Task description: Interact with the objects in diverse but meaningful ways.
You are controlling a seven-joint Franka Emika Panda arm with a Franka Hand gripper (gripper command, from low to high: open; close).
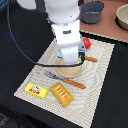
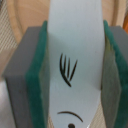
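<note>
Right now the pincer (image 2: 75,75) is gripping the fish (image 2: 75,55) between its green pads (image 2: 37,80), the fish's long axis running crosswise to the closing direction, over the wooden plate (image 1: 70,70) mid-mat, with the pot (image 1: 92,12) sitting far off toward the exterior view's right.
</note>
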